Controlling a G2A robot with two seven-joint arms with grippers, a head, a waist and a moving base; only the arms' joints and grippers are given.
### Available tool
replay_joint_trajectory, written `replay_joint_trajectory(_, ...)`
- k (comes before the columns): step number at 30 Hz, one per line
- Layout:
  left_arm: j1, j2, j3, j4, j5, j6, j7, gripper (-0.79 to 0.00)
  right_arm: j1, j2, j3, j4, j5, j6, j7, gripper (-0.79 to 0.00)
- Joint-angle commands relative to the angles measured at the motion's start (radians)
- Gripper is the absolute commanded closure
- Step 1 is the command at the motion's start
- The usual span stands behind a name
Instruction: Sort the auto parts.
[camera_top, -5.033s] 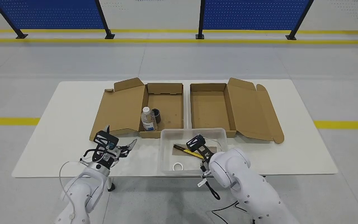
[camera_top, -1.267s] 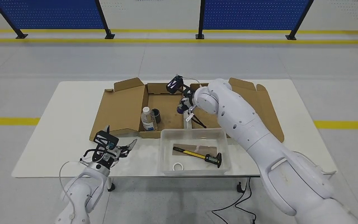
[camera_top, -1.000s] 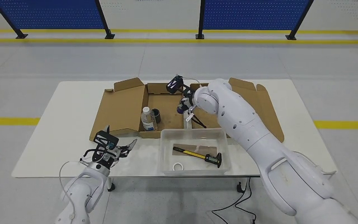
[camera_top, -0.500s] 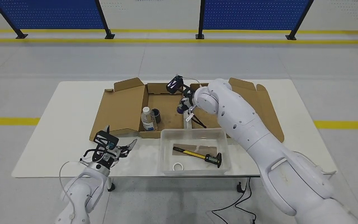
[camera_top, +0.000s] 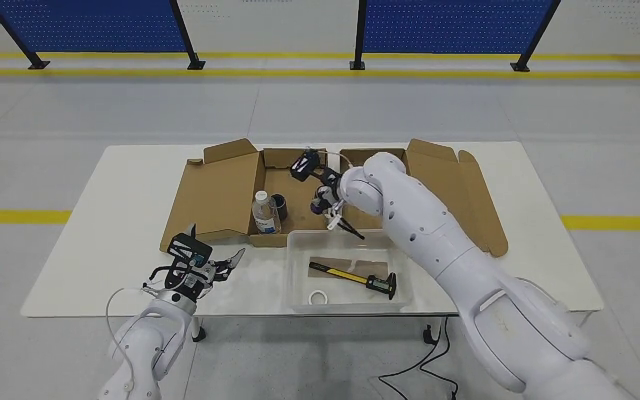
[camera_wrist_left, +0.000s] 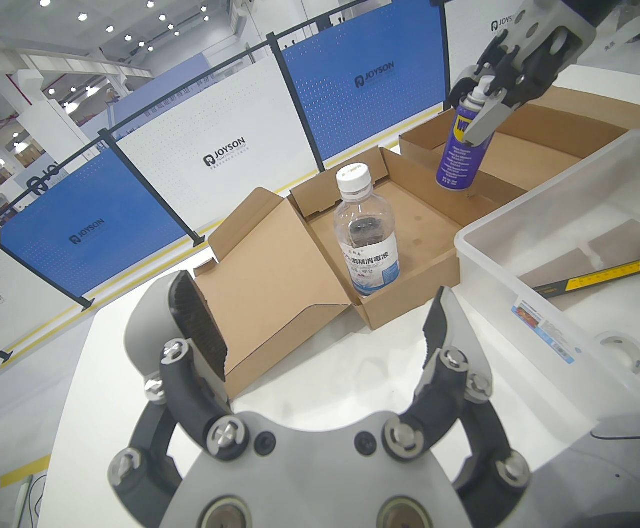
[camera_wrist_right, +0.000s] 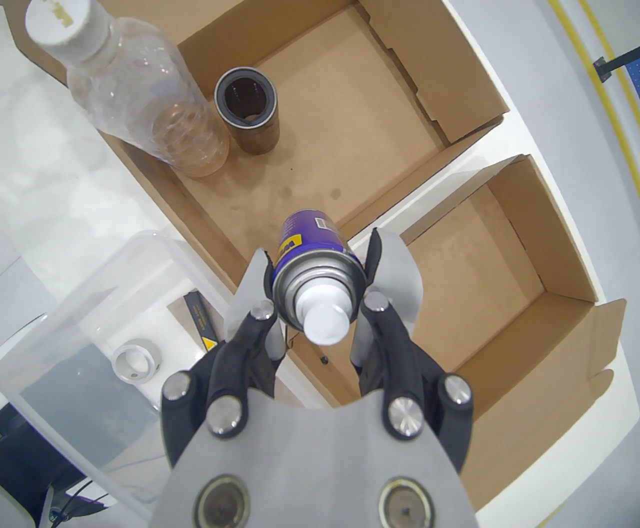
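Table (camera_top: 110, 240); spray can (camera_wrist_right: 312, 245) over box wall (camera_wrist_right: 425, 170)

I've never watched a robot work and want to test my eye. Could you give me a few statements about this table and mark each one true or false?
1. The right hand grips a blue spray can. True.
2. The clear bottle lies on its side. False: it stands upright in a cardboard box.
3. The left hand is open and empty. True.
4. The dark cylinder sits in a different box from the bottle. False: it stands beside the bottle in the same box.
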Motion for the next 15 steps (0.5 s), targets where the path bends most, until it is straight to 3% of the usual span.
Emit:
replay_joint_trajectory(1,0.000,0.000,0.000,0.000,0.000,0.000,0.000,-0.785,-0.005,-0.010,-0.014,0.013,0.000,-0.003,-0.006,0.000)
replay_joint_trajectory(15,0.000,0.000,0.000,0.000,0.000,0.000,0.000,-0.785,0.019,-0.093,-0.073,0.200,0.015,-0.038,-0.098,0.000)
